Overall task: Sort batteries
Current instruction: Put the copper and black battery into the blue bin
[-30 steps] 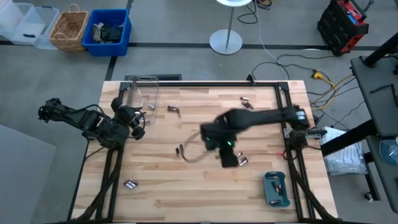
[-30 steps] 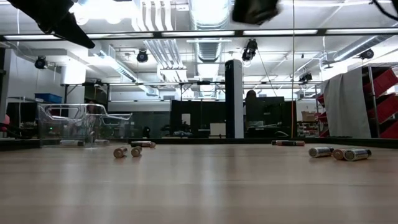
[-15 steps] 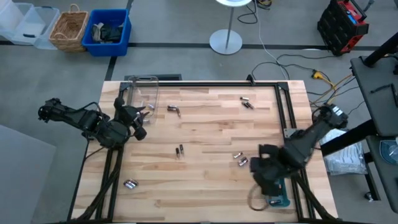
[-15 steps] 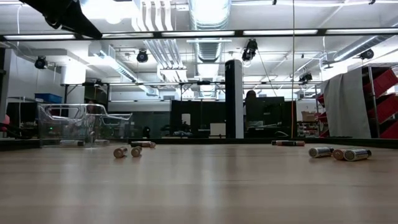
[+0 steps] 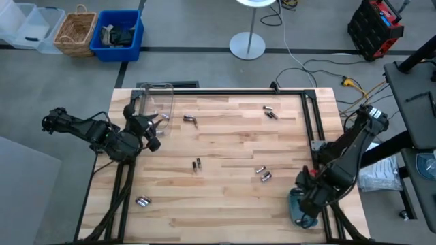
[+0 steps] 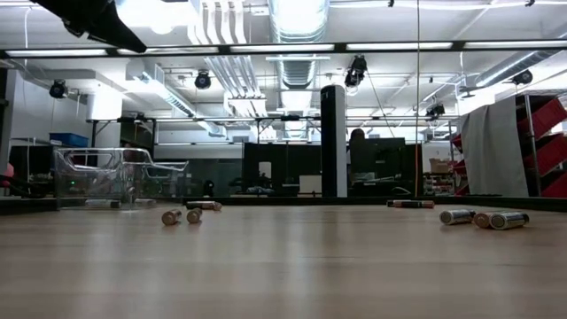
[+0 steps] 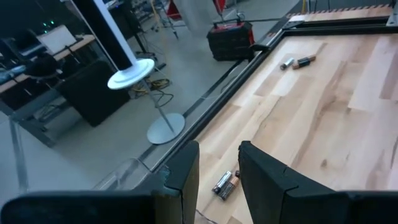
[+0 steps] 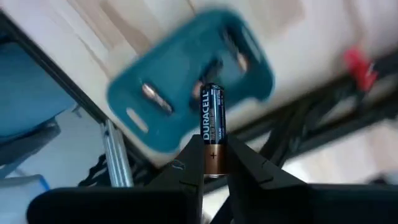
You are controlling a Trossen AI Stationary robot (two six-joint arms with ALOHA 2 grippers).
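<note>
While my left gripper [image 7: 217, 171] waits unclenched by the clear box [image 5: 155, 101], my right gripper [image 8: 214, 163] pinches a battery [image 8: 212, 130] above the teal tray [image 8: 180, 93].

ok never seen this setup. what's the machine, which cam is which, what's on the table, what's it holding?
Two dark robot arms work at a wooden table. One camera looks down from overhead, one sits level with the tabletop, and one rides on each wrist. Loose batteries lie scattered on the wood, and a clear plastic box stands at the far left corner. The left gripper waits open beside that box, with two cells visible between its fingers on the table. The right gripper hovers over the teal tray at the near right corner, pinching a black and copper battery. The tray already holds some cells.
</note>
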